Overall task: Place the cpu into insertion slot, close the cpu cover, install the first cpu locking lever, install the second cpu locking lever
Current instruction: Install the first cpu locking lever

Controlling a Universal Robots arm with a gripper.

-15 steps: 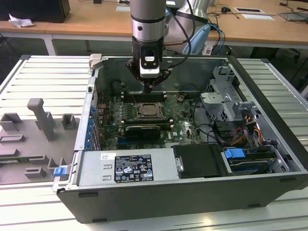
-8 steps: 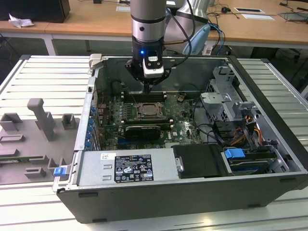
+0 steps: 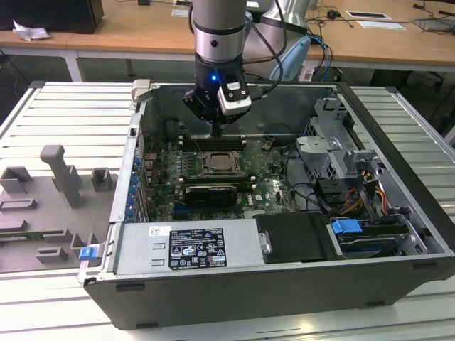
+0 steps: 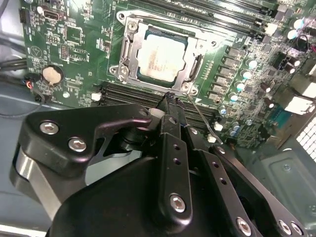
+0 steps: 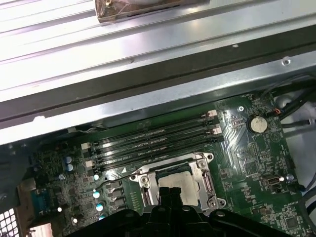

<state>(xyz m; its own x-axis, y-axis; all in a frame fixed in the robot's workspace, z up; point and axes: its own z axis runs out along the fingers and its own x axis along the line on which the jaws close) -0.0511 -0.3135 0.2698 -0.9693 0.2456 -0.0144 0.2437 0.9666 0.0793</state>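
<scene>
Claw: the black two-finger gripper (image 4: 170,100) has its fingers pressed together, with nothing between them.
Claw position: it hangs close over the socket edge, on the side of the long black memory slots (image 4: 148,91).
Chip: the small square cpu (image 4: 160,59), with its pale silvery metal top, lies flat in the insertion slot (image 4: 127,25), a metal-rimmed socket on the green circuit board (image 4: 74,39).
Cover: the thin silver frame-shaped cpu cover (image 4: 198,59) lies down around the chip.
Lever: a thin wire lever (image 4: 202,116) sticks out free from the socket corner.

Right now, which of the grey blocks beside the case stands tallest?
The T-topped post, on the exterior view's left of the case. The other blocks around it are all squat and low.
</scene>
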